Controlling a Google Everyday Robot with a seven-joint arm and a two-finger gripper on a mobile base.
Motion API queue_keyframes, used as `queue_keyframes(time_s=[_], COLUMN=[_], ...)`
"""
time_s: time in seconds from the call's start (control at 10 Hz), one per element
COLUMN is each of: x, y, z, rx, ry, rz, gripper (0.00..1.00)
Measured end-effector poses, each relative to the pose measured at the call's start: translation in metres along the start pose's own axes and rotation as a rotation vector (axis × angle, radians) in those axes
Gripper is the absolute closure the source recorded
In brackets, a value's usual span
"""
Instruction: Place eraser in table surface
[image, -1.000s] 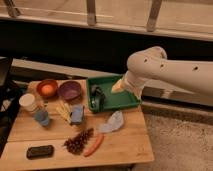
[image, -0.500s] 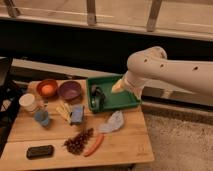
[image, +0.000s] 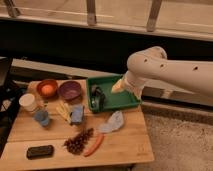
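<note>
Camera view: a wooden table is seen from above, with many small things on it. At the far left a white cup is placed, and just in front of it a small blue cup. The eraser is found at the front left corner. It lies flat on the table, touched by nothing and well apart from the arm. Behind the cups an orange bowl with something orange inside is set, and beside it on the right a purple bowl. In front of the purple bowl a yellow thing and a blue block lie side by side, touching or nearly so. Nearer to the front edge a dark red cluster is seen, with a carrot just to its right. A green tray stands at the back right of the table. In its left part a dark thing is seen, which cannot be made out. In front of the tray a pale crumpled thing lies on the wood. The white arm is stretched in from the right and bent downward. The gripper at its end is held over the right half of the tray. It is open.
</note>
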Motion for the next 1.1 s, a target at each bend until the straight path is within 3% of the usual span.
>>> queue_keyframes(time_s=[0.1,0.3,0.4,0.6,0.7,1.0,1.1], x=[0.0,0.006,0.018,0.032,0.045,0.084,0.108], y=[0.001,0.012,0.038,0.078,0.115,0.193,0.225], z=[-0.001,-0.006,-0.008,-0.006,-0.003,0.0,0.001], rx=[0.002,0.003,-0.009,-0.027,-0.049,-0.101,-0.124], ry=[-0.002,-0.008,-0.01,-0.007,0.0,0.019,0.032], rz=[-0.005,-0.078,-0.159,-0.253,-0.327,-0.505,-0.594], gripper=[0.21,0.21,0.21,0.21,0.21,0.21,0.21])
